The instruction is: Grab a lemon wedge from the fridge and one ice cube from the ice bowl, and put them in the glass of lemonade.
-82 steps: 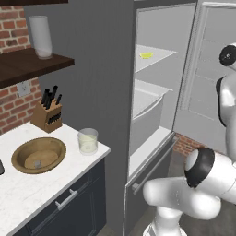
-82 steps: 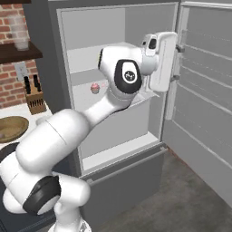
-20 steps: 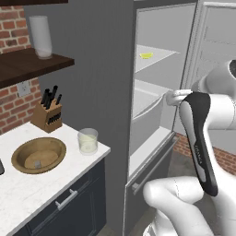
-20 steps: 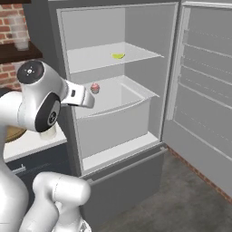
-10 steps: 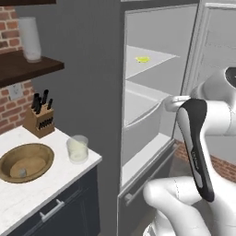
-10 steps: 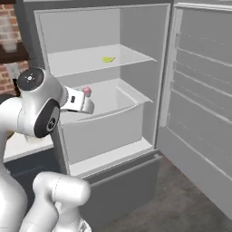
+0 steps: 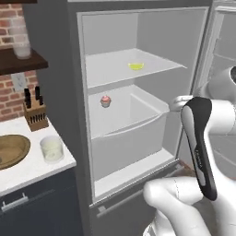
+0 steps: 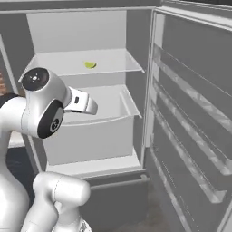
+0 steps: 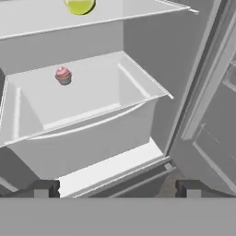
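- Left base view: the lemon wedge point(image 7: 136, 66) lies on the upper shelf point(image 7: 115, 69) of the fridge point(image 7: 138, 115), toward the right side of that shelf. It looks like a flat little slice, and its long side runs left to right. Which way its thin edge points is too small to tell.
- The pink cupcake point(image 7: 105, 101) sits one level down, on the clear shelf above the drawer, to the left of the wedge.
- The fridge door point(image 8: 195, 113) stands wide open on the right.
- A moment ago the fridge sat farther right in this view and looked smaller. Now it is in the middle and looks bigger. The whole picture shifted, so the base drove closer; the things did not move.
- I think this means the wedge is now nearer to reach.
- The gripper point(image 9: 117, 188) has its fingers spread wide, with nothing between them. It looks into the fridge, well apart from the wedge.
- The glass of lemonade point(image 7: 51, 148) and the ice bowl point(image 7: 11, 150) wait on the counter point(image 7: 32, 168) at the left.
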Robot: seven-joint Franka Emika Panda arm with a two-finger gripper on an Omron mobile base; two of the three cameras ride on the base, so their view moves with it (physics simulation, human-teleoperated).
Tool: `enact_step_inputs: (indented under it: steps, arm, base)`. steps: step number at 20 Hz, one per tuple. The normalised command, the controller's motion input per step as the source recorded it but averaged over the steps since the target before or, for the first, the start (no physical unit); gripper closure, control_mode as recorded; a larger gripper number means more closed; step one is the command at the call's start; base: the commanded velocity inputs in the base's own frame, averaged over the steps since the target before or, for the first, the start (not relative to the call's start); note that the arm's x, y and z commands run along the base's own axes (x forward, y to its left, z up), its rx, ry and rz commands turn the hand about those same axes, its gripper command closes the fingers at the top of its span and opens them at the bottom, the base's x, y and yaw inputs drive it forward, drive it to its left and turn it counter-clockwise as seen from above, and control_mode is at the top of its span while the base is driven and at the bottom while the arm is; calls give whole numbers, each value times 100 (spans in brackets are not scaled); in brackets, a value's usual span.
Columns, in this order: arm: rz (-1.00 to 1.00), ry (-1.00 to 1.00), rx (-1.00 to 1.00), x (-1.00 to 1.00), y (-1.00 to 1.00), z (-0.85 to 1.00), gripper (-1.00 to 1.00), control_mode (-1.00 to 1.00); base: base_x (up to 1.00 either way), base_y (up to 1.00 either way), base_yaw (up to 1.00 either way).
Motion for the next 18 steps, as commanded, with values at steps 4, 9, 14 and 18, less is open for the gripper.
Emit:
enact_step_inputs:
  steps: [4,9,14,18]
  arm:
    - [0,0,0,0,0,0,-100,100]
    - [0,0,0,0,0,0,-100,100]
    - [0,0,0,0,0,0,-100,100]
    - [0,0,0,0,0,0,-100,100]
  base:
    - [2,-86,53]
    - [39,-31,33]
    - [25,-9,18]
    - [43,0,6]
